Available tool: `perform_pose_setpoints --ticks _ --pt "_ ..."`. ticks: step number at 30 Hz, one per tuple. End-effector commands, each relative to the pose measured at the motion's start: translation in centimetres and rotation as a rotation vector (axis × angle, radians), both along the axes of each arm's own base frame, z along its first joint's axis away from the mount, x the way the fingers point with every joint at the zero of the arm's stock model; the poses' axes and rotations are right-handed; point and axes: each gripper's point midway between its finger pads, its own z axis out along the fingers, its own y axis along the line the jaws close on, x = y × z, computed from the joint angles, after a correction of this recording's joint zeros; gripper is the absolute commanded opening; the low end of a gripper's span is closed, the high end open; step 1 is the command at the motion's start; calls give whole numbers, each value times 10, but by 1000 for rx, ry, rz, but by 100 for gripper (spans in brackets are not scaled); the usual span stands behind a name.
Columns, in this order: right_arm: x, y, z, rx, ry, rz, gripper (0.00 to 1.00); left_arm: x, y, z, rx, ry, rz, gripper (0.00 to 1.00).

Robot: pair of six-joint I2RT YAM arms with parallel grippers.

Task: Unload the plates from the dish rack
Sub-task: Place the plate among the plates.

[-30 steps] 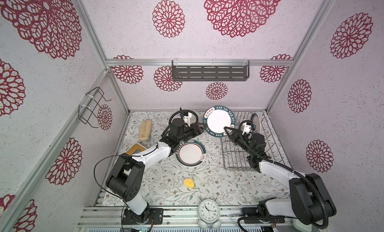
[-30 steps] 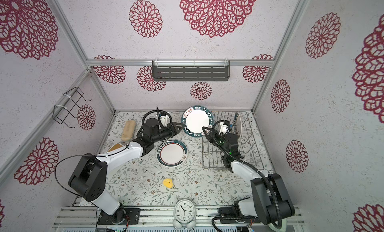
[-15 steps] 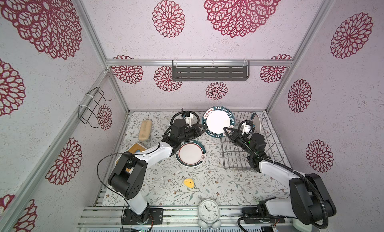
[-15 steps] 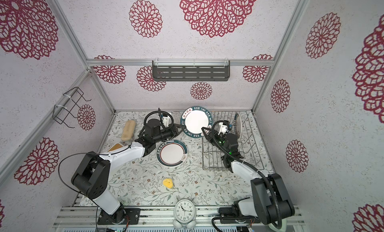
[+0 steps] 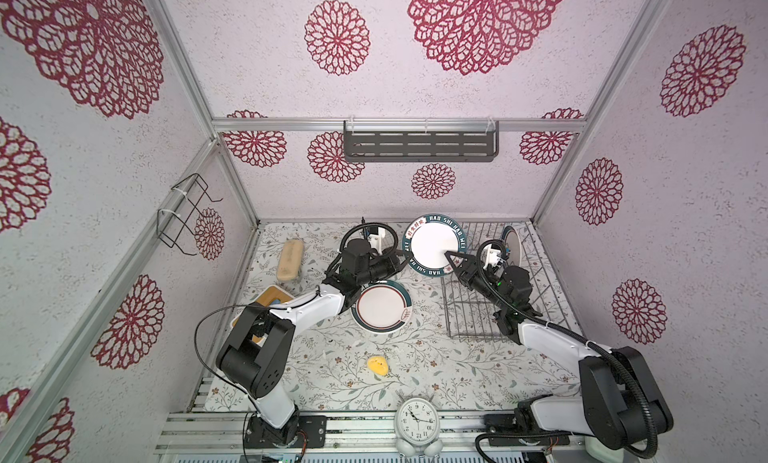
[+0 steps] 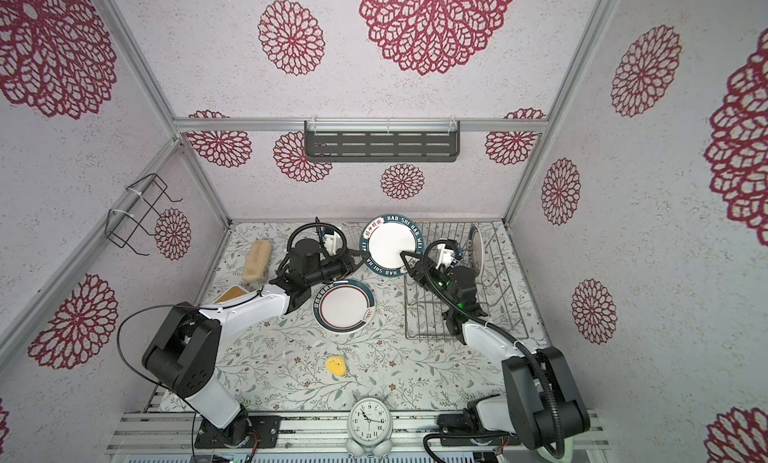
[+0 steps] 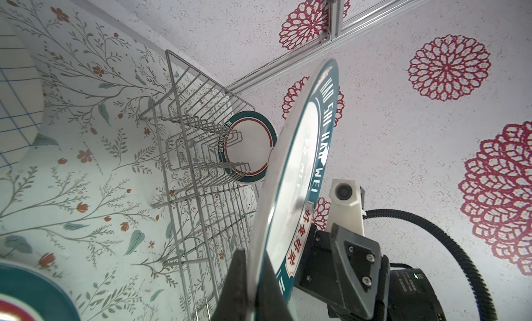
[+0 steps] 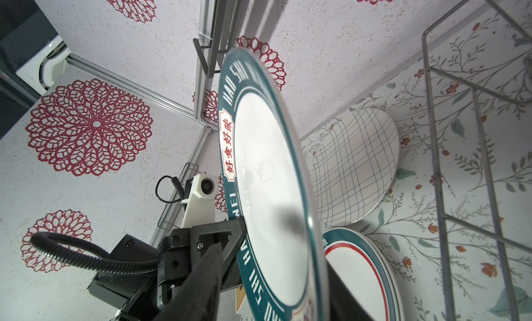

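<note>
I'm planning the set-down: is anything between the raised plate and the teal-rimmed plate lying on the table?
Nothing loose shows between them. Only the left arm's wrist, behind the left pincer shut on the raised plate's rim, overhangs the lying plate's far edge.

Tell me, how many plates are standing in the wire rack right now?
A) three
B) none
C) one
C: a single plate stands between the wires of the rack, near its far corner. The lettered plate is up in the air beside the rack, pinched at its rim by the left gripper.
</note>
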Motion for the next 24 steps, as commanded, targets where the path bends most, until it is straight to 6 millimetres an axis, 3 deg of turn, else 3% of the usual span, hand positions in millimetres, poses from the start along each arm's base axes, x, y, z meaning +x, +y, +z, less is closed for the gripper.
perform_pose_setpoints --ticks 1,10,24 --pt "-3 0 34 -10 -114 3 58 -2 14 31 -17 -85 27 0" --pt "1 -8 25 -102 -89 -36 70 -6 52 20 59 -43 97 0" --pt "4 -16 14 -197 -46 -72 73 -21 105 -40 257 110 177 0"
